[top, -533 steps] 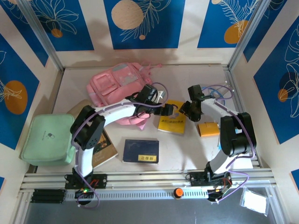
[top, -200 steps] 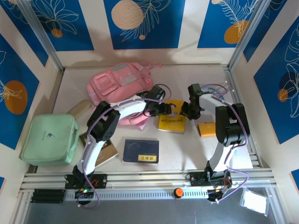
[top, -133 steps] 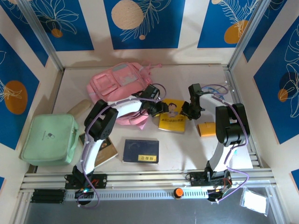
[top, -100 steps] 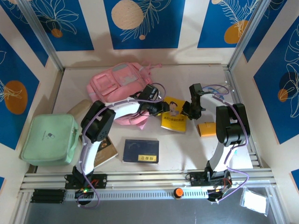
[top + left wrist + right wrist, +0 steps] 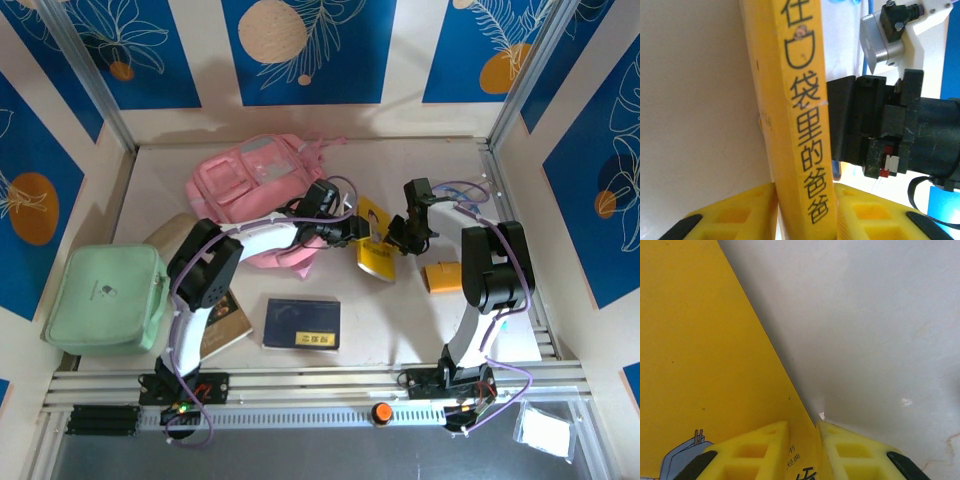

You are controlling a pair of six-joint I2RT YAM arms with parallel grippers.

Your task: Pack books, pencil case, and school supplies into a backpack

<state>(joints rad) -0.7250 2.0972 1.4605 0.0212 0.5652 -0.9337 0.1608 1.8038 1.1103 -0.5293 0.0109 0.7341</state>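
The yellow book (image 5: 375, 243) stands tilted on edge at the table's middle, between both grippers. My left gripper (image 5: 354, 231) is shut on its spine (image 5: 802, 125), which carries black characters and fills the gap between the yellow fingers (image 5: 735, 217). My right gripper (image 5: 397, 236) is shut on the opposite edge, with the yellow cover (image 5: 700, 365) pinched between its pads (image 5: 860, 452). The pink backpack (image 5: 255, 180) lies behind the left arm. A navy book (image 5: 302, 323) lies flat in front. A brown book (image 5: 228, 322) sits partly under the left arm. The tan pencil case (image 5: 166, 229) is at the left.
A mint green case (image 5: 105, 298) rests at the left front. A small orange item (image 5: 445, 276) lies beside the right arm. The right gripper's black body (image 5: 880, 135) sits close behind the book in the left wrist view. Walls enclose the table.
The yellow book, flat a few seconds ago, has been raised onto its edge. The left gripper has closed on its spine; the right gripper has kept its hold on the other edge.
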